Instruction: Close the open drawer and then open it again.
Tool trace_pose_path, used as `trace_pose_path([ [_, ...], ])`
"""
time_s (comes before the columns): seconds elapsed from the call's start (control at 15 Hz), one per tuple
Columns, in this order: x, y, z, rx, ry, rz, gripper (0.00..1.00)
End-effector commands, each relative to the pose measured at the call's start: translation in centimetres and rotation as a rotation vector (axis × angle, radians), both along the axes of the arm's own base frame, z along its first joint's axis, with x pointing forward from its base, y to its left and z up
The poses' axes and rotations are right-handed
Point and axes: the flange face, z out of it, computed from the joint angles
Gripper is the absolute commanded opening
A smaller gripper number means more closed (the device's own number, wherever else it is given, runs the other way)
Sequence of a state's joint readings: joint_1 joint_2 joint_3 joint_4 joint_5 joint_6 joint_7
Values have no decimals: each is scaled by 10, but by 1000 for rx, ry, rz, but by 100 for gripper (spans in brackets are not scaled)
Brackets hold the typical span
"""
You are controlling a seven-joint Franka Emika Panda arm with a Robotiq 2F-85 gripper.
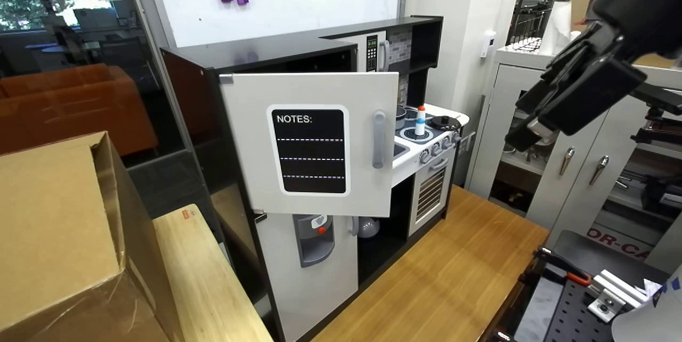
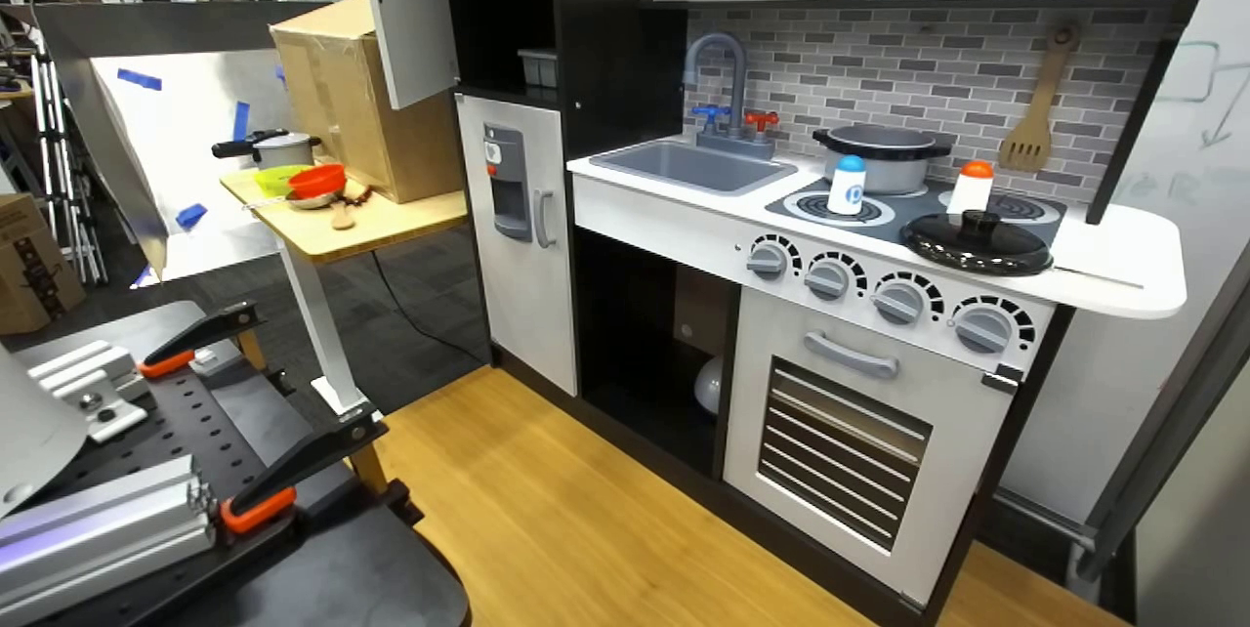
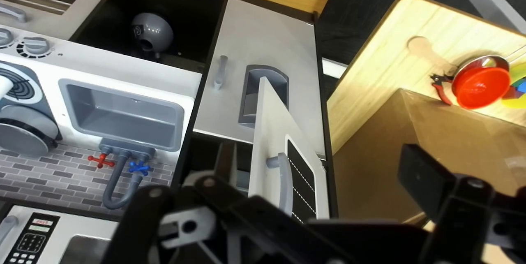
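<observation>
Gripper (image 3: 322, 167) with fingers (image 3: 425, 181) spread wide and empty, apart from the fridge door (image 1: 310, 145) hinged open at the outer front edge of the toy kitchen (image 1: 245, 54): expect something light and stiff, and grasp by the likely slick handle (image 1: 379, 139).

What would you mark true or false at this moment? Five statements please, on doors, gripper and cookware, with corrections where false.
1. The NOTES door stands open. True.
2. The dispenser door hangs open as well. False: the dispenser door is shut.
3. The gripper is open and holds nothing. True.
4. The black lid covers the grey pot. False: the black lid lies apart from the grey pot.
5. The blue-capped shaker stands upright on a burner. True.
</observation>
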State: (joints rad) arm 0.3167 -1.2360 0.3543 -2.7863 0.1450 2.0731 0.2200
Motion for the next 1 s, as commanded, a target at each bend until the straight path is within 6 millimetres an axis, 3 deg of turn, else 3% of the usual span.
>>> trace_pose_path([
  [0.0, 0, 0, 1, -1, 1, 0, 100],
  [0.8, 0, 0, 1, -1, 1, 0, 100],
  [0.93, 9, 1, -2, -11, -4, 6, 100],
])
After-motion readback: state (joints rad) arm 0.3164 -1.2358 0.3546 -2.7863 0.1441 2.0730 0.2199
